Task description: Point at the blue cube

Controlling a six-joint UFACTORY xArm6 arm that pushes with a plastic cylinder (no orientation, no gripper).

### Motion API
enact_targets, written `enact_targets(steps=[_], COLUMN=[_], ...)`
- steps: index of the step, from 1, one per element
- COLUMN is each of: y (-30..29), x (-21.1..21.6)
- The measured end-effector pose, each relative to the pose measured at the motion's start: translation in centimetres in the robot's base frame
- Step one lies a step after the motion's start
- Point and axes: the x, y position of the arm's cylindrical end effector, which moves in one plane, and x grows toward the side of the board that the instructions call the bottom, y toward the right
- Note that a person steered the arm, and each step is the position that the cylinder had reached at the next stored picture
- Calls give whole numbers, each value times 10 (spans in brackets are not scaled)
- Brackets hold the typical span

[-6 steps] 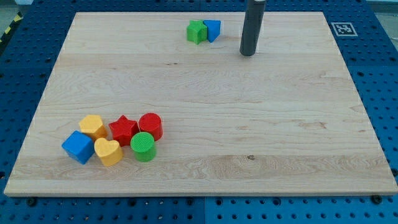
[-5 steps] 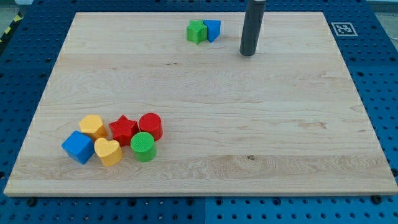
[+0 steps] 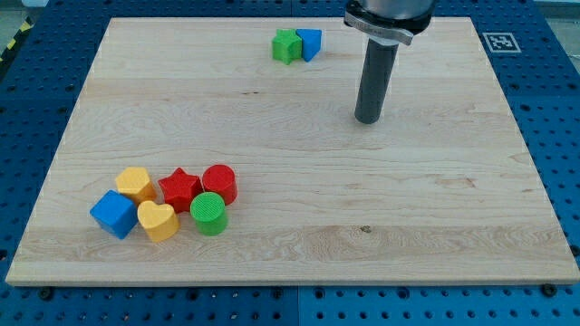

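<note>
— What sits around your blue cube (image 3: 114,215)?

— A yellow heart (image 3: 158,221) touches it; yellow block (image 3: 136,184), red star (image 3: 180,189), red cylinder (image 3: 219,184) and green cylinder (image 3: 208,214) cluster beside. Two small blocks, green (image 3: 286,45) and blue (image 3: 309,43), lie at the board's (image 3: 435,208) 12 o'clock.

— And my tip (image 3: 366,119)?

— A bare rod with nothing to open or close. The cube lies well apart at its 8 o'clock, with open board between.

Blue cube (image 3: 113,214), view's lower left
</note>
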Motion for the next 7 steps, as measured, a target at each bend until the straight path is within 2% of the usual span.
enact_targets(steps=[4,7], y=[8,-3], x=[79,117])
